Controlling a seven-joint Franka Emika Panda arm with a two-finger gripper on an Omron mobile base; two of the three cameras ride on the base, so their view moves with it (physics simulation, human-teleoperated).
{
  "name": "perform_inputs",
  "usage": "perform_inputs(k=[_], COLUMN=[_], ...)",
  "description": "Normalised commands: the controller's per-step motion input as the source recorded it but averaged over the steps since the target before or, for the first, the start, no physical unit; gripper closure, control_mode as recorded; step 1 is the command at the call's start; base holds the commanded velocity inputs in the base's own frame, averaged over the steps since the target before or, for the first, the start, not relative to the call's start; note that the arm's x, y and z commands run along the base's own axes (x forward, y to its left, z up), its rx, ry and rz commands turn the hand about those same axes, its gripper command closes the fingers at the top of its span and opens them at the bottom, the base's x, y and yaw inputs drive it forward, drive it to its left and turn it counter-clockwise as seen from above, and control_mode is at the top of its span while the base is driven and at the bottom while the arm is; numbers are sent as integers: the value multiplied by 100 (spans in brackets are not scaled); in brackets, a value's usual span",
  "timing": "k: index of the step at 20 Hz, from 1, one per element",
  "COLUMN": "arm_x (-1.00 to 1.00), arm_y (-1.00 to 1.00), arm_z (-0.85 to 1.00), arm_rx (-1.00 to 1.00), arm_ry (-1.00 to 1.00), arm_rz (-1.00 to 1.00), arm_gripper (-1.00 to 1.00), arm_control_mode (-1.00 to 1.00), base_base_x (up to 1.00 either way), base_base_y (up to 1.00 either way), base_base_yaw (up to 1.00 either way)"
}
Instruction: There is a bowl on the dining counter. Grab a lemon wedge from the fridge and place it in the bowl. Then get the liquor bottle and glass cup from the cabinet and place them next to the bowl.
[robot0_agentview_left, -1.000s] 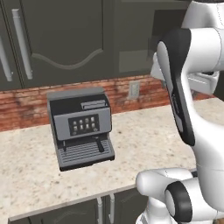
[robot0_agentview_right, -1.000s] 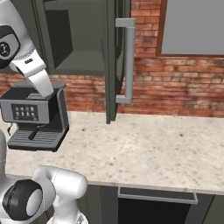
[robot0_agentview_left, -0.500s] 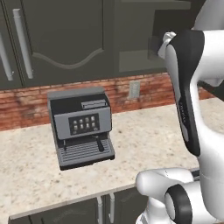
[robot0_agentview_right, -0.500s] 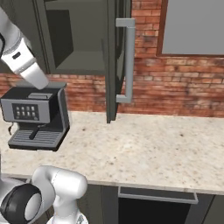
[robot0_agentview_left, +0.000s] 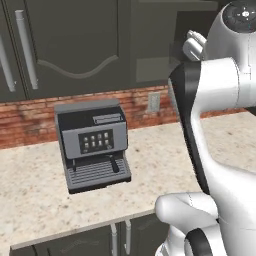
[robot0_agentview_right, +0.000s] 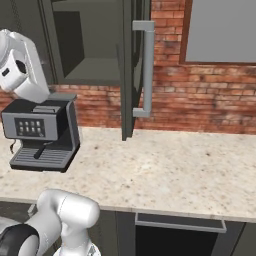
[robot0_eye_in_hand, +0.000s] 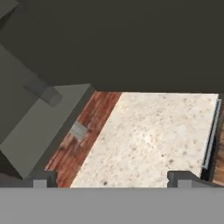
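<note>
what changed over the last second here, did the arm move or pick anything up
The arm has swung: its upper link rose and drew back, ending farther left and higher in the right base view. Nothing was taken hold of; the claw is open and empty, looking down at the stone counter. The coffee machine, the open cabinet door and the brick wall stayed as they were.
</note>
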Motion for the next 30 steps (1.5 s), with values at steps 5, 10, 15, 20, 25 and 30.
perform_inputs(k=[5, 10, 15, 20, 25, 30], arm_x=[52, 63, 56, 37, 30, 62], arm_y=[-6, -13, -17, -14, -2, 0], arm_z=[0, 0, 4, 13, 11, 4], arm_rx=[0, 4, 8, 9, 6, 1], arm_ry=[-14, -10, -11, -13, -6, 0], arm_rz=[-29, -14, -8, -5, -7, -12], arm_gripper=[-100, -100, -100, -100, -100, -100], arm_control_mode=[-100, -100, -100, -100, -100, -100], base_base_x=[0, 0, 0, 0, 0, 0], base_base_y=[0, 0, 0, 0, 0, 0], base_base_yaw=[0, 0, 0, 0, 0, 0])
